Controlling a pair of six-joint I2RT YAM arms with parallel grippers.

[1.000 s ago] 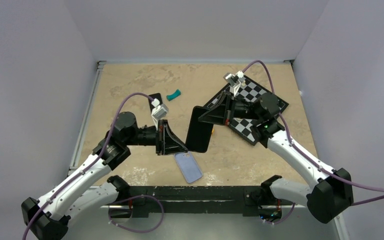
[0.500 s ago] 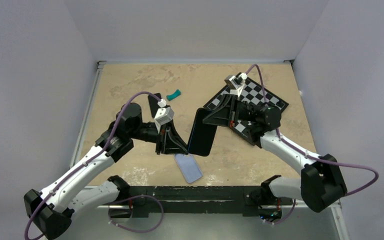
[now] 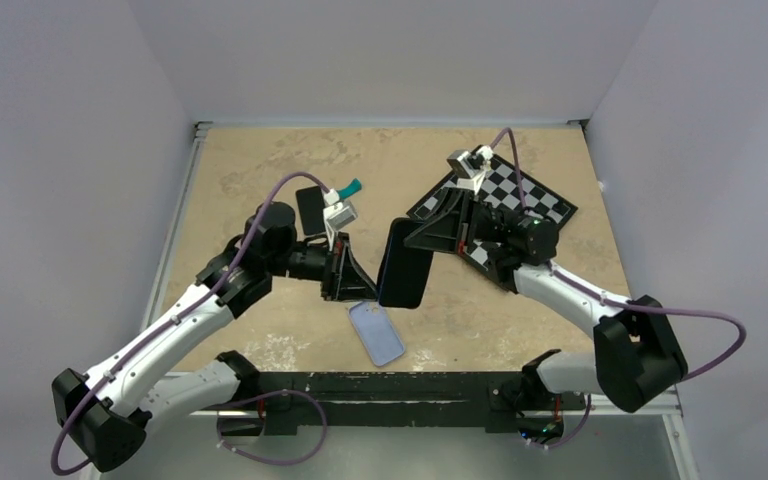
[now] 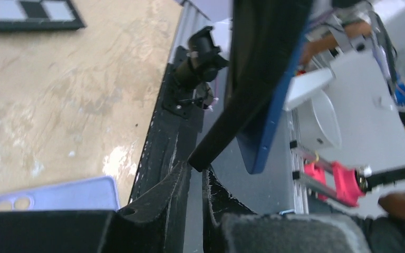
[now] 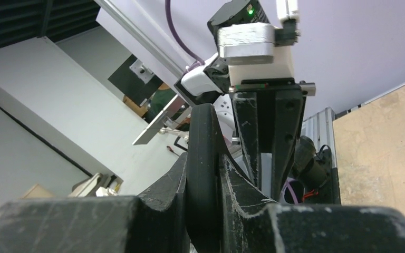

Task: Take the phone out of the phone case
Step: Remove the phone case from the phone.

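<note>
**Phone not yet out of its black case.** The phone was held nearly on edge above the table. It was well clear of the lilac phone case, which lay flat and empty just below it, near the front rail. The phone's upper part was pinched between the fingers of the right gripper, seen clamped on its dark edge in the right wrist view. The black case's lowest corner appeared to be nipped by the very tips of the left gripper, whose jaws were drawn almost together.

Over the preceding second the left arm's elbow had been moved a little farther from the near edge and its wrist turned slightly. The phone had been tipped a little more upright, and the lilac case had been left unmoved.

The separation was therefore judged still under way, with the freeing of the phone from the black case thought to remain. A slip at the lightly held corner was considered possible. The checkerboard beyond was not touched.
</note>
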